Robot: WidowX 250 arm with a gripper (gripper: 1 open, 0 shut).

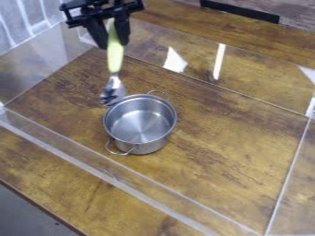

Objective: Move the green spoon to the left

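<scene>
One slim green spoon [113, 55] hangs at upper left, its matte yellow-green plastic handle upright and its small shiny metal bowl pointing down, just off the back-left rim of the pot. Above it, the black gripper [107, 26] points steeply downward from the top edge, its fingers clamped together on the top of the handle. Just right and lower sits the round steel pot [139, 124], brushed and gleaming, with small loop handles. Under it all runs a dark, grainy wooden table [234, 147], fenced by clear plastic walls [147, 198] that catch white glare.
</scene>
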